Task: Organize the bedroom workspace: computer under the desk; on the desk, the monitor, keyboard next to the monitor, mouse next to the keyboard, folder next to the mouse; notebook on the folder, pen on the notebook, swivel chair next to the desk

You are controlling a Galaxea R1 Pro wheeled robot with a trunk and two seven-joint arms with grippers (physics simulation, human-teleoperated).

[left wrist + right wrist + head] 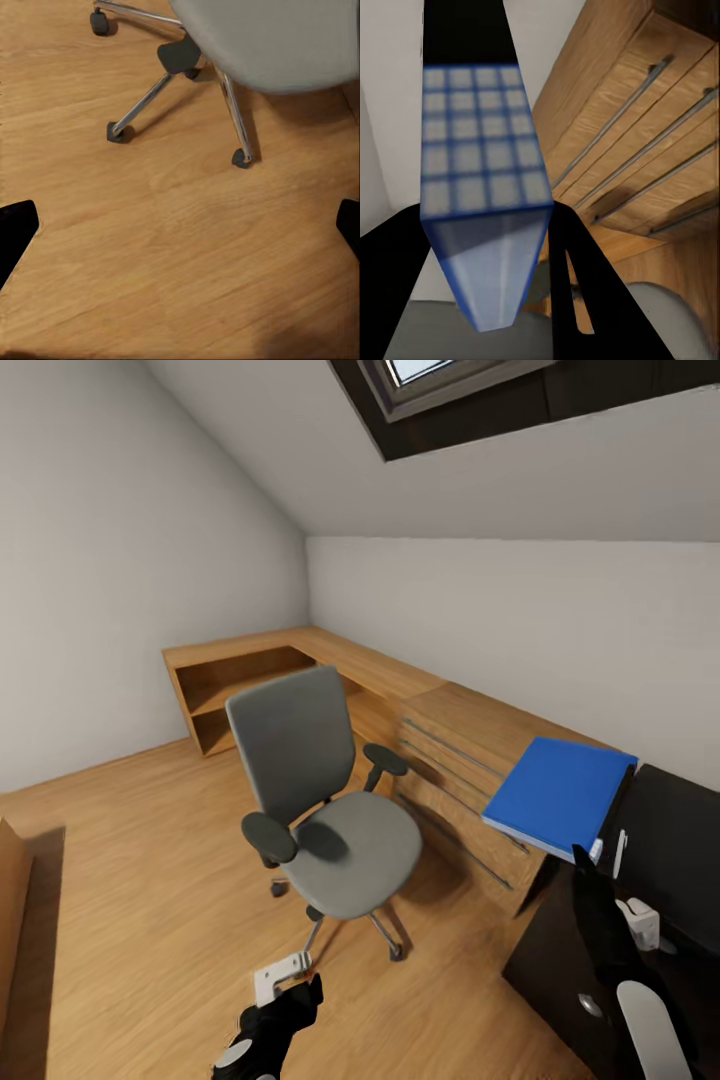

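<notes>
The right gripper (590,857) is clamping the near edge of the blue folder (558,793), holding it in the air above the wooden drawer chest (455,780) beside the black desk (680,830); the left gripper (290,985) is hanging open over the floor (165,247), touching nothing; the swivel chair (330,810) is standing empty.

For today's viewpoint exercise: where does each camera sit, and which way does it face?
Head: high up, looking down at the swivel chair; both arms show.
Left wrist: by the open left gripper, facing the floor.
Right wrist: by the right gripper, shut on the folder.
Shared: chair and folder.
</notes>
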